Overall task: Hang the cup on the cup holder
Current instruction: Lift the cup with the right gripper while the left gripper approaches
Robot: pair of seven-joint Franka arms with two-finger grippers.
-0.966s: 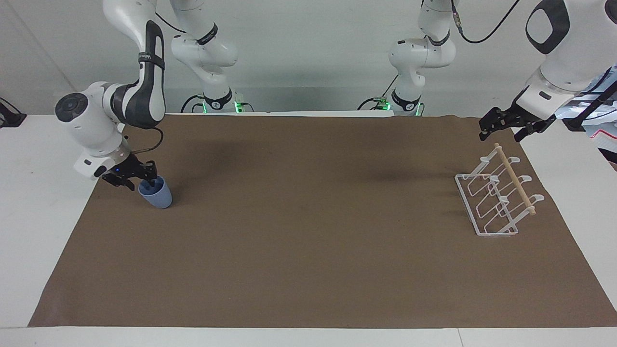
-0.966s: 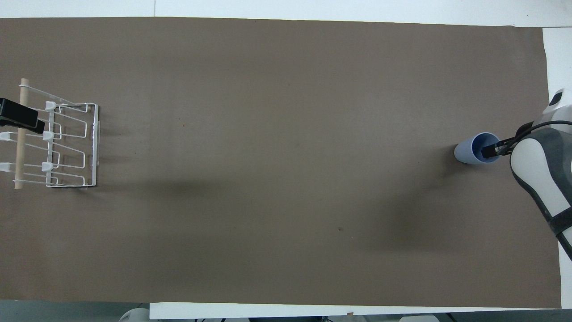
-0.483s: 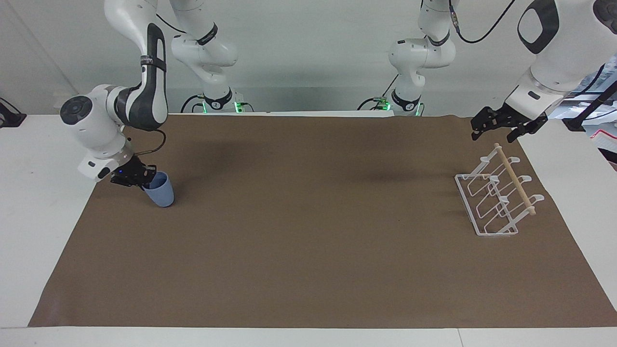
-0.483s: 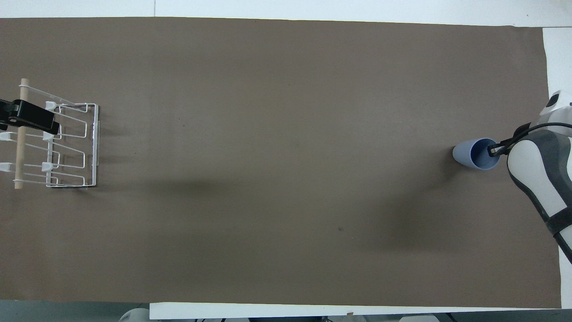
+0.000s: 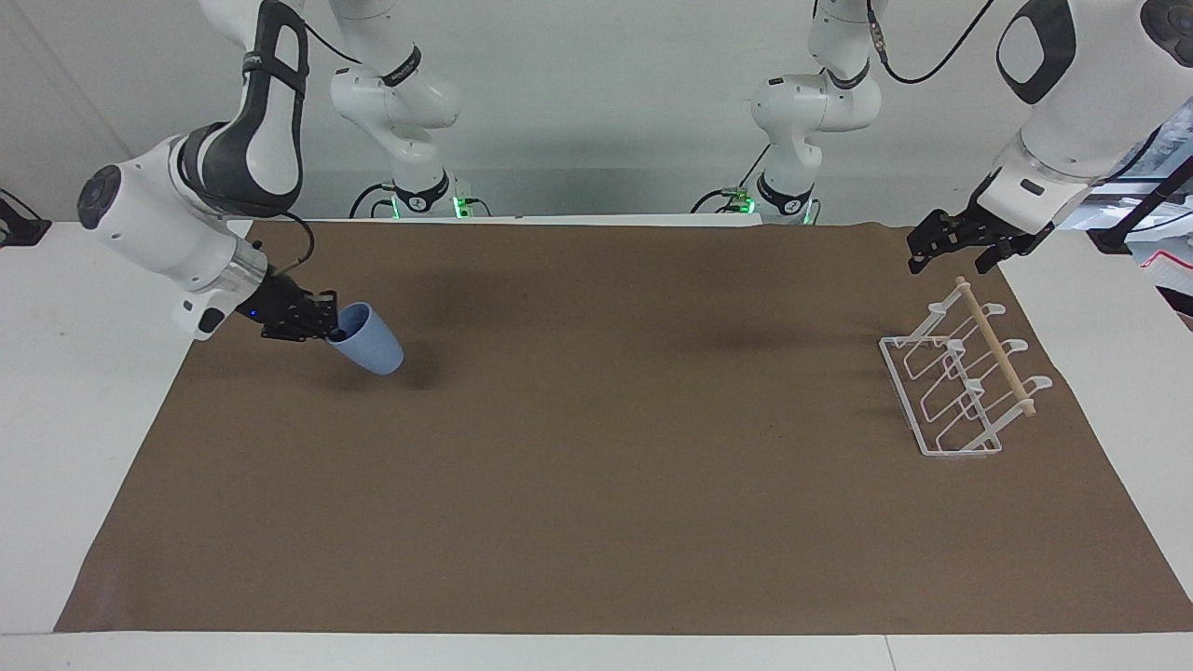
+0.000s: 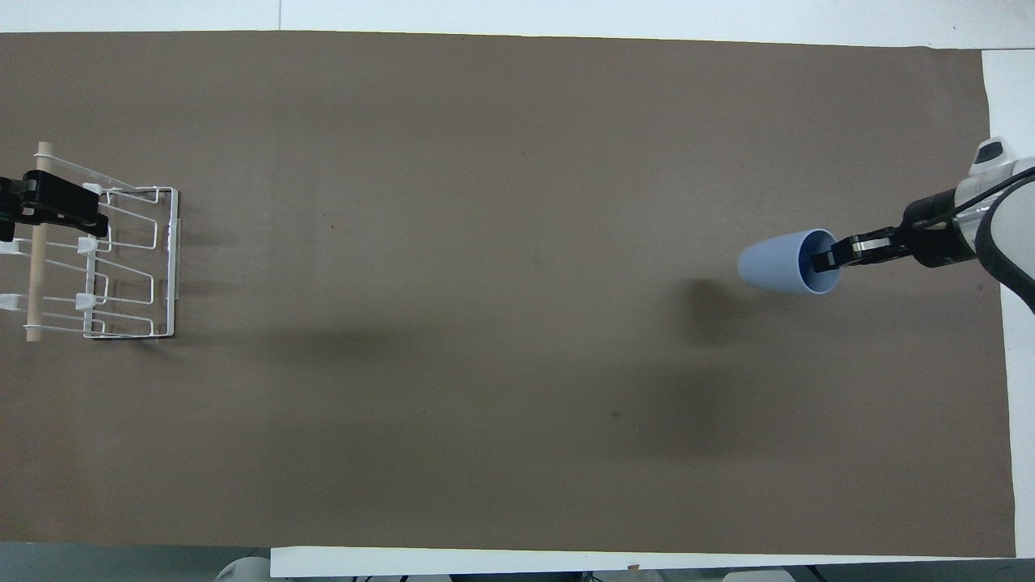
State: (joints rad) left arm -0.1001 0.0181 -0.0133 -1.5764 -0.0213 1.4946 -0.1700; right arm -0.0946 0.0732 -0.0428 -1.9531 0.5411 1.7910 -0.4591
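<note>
The light-blue cup [image 5: 370,343] hangs tilted almost on its side above the brown mat, near the right arm's end of the table, its mouth toward that end. My right gripper [image 5: 333,325] is shut on the cup's rim, with one finger inside the mouth; it also shows in the overhead view [image 6: 825,259] with the cup [image 6: 775,261]. The white wire cup holder [image 5: 943,396] with its wooden dowel [image 5: 997,350] stands at the left arm's end [image 6: 129,267]. My left gripper [image 5: 949,252] is open and hovers over the holder.
A brown mat [image 5: 596,485] covers most of the white table. The cup's shadow lies on the mat under it. Nothing else stands between the cup and the holder.
My right gripper has lifted the cup off the mat, tipped it further onto its side and carried it toward the table's middle. My left gripper has shifted slightly over the holder.
</note>
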